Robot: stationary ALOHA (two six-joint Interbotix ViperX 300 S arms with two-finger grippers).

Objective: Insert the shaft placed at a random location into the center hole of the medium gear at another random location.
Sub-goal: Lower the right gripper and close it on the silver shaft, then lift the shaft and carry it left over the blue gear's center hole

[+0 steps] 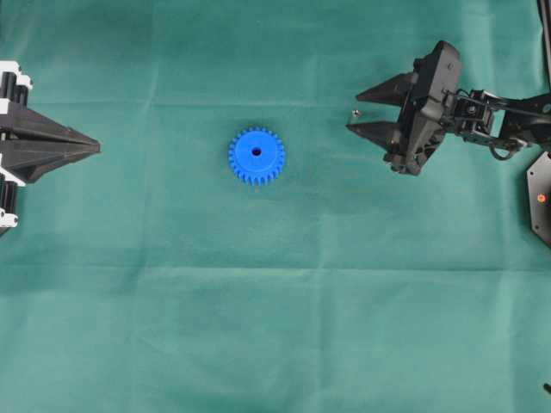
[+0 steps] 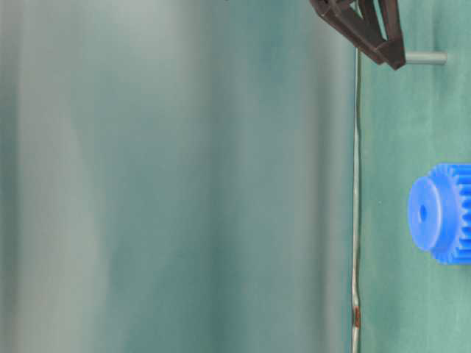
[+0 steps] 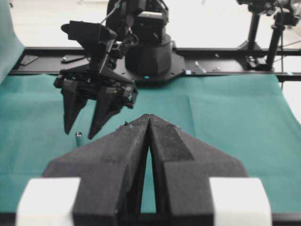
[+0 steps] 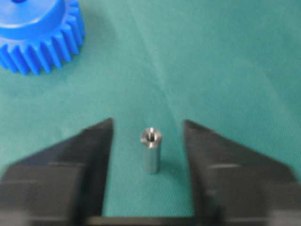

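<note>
Surface (image 1: 172, 327) is covered edge to edge in a green cloth with faint fold creases; beyond its far edge the left wrist view shows a black base rail and bright, washed-out room background with dark stands. No readable labels or writing anywhere. Medium gear (image 1: 256, 156) lies flat near the middle of the cloth, center hole (image 1: 256, 152) facing up. The shaft (image 1: 355, 112) stands upright well to the right of the gear, apart from it. Right gripper (image 1: 354, 112) sits over the shaft, jaws apart on either side with clear gaps, not touching it. Left gripper (image 1: 96, 148) is far left of the gear, jaws pressed together, holding nothing.
</note>
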